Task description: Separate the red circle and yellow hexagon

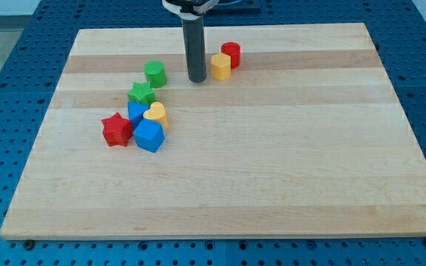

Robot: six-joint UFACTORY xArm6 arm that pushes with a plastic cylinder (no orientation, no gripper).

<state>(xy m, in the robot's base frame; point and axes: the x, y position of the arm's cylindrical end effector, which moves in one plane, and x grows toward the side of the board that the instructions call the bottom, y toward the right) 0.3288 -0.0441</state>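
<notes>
The red circle [231, 54] stands near the view's top, touching or nearly touching the yellow hexagon [220, 66], which sits just to its lower left. My tip [197, 79] rests on the board just to the left of the yellow hexagon, a small gap apart. The dark rod rises straight up from it to the view's top edge.
A green cylinder-like block [155, 74] lies left of my tip. Lower left is a cluster: green star [141, 94], blue block [136, 112], yellow heart [155, 114], red star [116, 129], blue cube [149, 136]. The wooden board [272, 170] sits on a blue perforated table.
</notes>
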